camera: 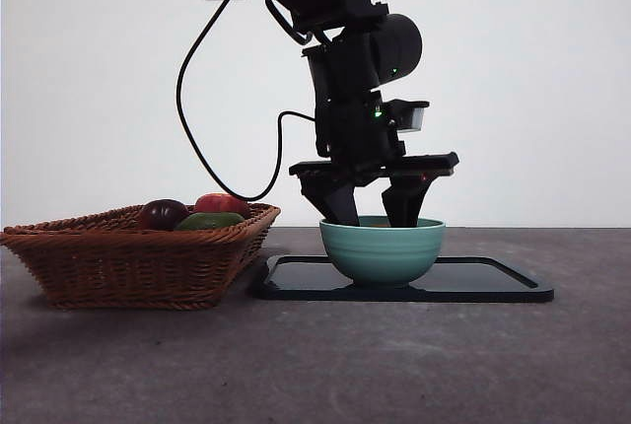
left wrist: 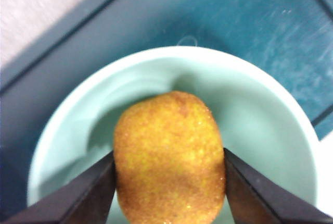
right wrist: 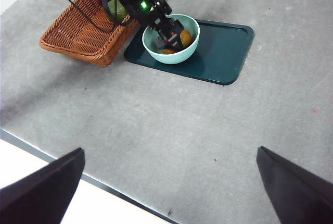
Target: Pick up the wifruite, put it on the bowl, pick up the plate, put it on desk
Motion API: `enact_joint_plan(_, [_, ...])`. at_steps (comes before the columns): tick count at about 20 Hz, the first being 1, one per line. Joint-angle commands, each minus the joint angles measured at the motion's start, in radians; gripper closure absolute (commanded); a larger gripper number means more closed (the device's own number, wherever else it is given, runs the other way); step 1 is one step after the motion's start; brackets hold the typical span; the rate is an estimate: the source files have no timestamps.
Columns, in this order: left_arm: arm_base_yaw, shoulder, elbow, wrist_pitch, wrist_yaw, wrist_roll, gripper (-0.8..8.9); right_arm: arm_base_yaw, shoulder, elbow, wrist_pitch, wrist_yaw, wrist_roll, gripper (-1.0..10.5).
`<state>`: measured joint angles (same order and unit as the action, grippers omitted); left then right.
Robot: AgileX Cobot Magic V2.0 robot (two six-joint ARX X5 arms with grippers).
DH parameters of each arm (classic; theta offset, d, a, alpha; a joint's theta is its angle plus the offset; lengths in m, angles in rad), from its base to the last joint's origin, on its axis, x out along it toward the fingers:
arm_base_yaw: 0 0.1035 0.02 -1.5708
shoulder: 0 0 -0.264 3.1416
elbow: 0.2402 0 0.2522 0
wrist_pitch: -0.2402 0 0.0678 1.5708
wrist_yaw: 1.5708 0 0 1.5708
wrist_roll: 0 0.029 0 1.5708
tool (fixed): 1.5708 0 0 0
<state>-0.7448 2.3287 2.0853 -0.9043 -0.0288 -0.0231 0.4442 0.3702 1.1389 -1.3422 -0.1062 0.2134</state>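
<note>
desk (right wrist: pixel 156 130): carries everything. Basket and tray sit together toward its far left corner in the right wrist view; the near stretch holds nothing I can see.

wicker basket (camera: pixel 138 256): leftmost item, its edge just beside the tray's left end. Holds a dark purple fruit (camera: pixel 163 213), a green one (camera: pixel 209 220) and a red one (camera: pixel 222 203), heaped at the side nearest the tray. Likely drop point right next to the pick source.

plate (camera: pixel 493 281): dark teal rectangular tray, flat on the desk. The bowl stands on its left end, the right end is bare. Likely it can't be lifted cleanly while the bowl rides on it, so that step isn't started.

bowl (camera: pixel 383 249): mint green, upright. Holds the fruit and the jaw tips, nothing else visible.

left gripper (left wrist: pixel 169 182): reaching down from above into the bowl, jaws clamped on the fruit's two sides. Low approach for the pick out of the bowl.

wifruite (left wrist: pixel 169 159): orange-brown oval, inside the bowl below the rim, held. Can't tell if it touches the bottom.

right gripper (right wrist: pixel 169 182): parked high over the desk's near edge, jaws wide apart, holding nothing.
</note>
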Motion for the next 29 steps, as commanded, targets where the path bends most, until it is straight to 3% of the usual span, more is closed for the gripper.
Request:
enact_joint_plan(1, [-0.012, 0.026, 0.129, -0.06, -0.006, 0.015, 5.37, 0.005, -0.001, 0.01, -0.075, -0.002, -0.003, 4.0])
enact_joint_plan(7, [-0.012, 0.012, 0.441, -0.333, -0.005, -0.011, 5.37, 0.005, -0.001, 0.01, -0.075, -0.001, -0.005, 4.0])
enact_joint_plan(17, [0.028, -0.201, 0.432, -0.552, -0.006, -0.034, 5.38, 0.005, -0.001, 0.01, -0.075, 0.002, -0.008, 4.0])
enact_joint_plan(20, [0.077, -0.313, 0.372, -0.557, -0.006, -0.035, 5.38, 0.005, -0.001, 0.01, -0.075, 0.001, -0.008, 4.0])
enact_joint_plan(29, [0.335, -0.681, -0.103, -0.562, -0.005, -0.129, 5.37, 0.005, -0.001, 0.01, -0.075, -0.002, 0.01, 4.0])
